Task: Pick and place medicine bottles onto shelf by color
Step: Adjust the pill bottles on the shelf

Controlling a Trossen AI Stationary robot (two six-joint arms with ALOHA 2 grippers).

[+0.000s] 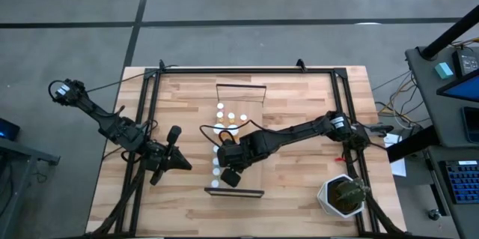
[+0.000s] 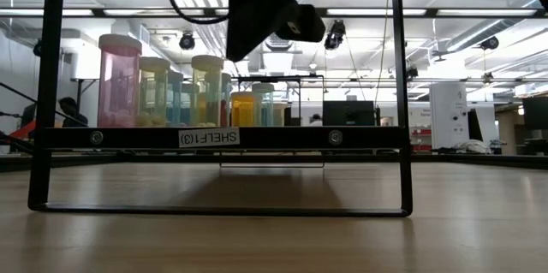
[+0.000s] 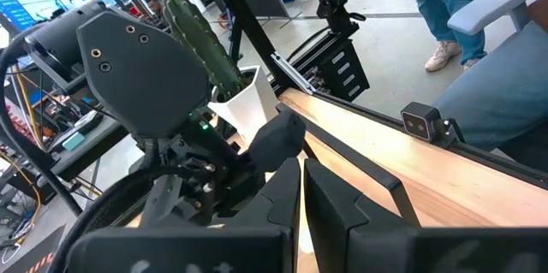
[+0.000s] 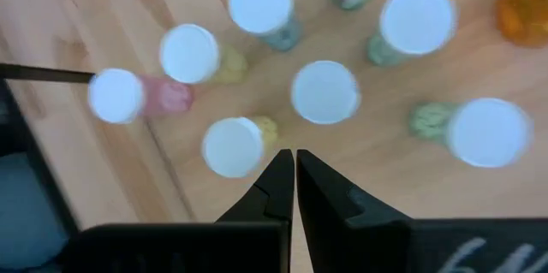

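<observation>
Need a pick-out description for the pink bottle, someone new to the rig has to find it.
Start at the shelf, the low black frame in the table's middle, bearing upright white-capped bottles. In the low view, take the leftmost bottle. It stands tallest there and is the only pink-bodied one; its neighbours are yellowish, green or orange.

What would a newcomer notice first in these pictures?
First, the cluster of white-capped bottles standing on the shelf at the table's middle, with the right gripper shut and empty just above them. Then the left gripper, also shut, waiting over the table to the left of the shelf. A potted plant stands at the table's near right corner.
</observation>
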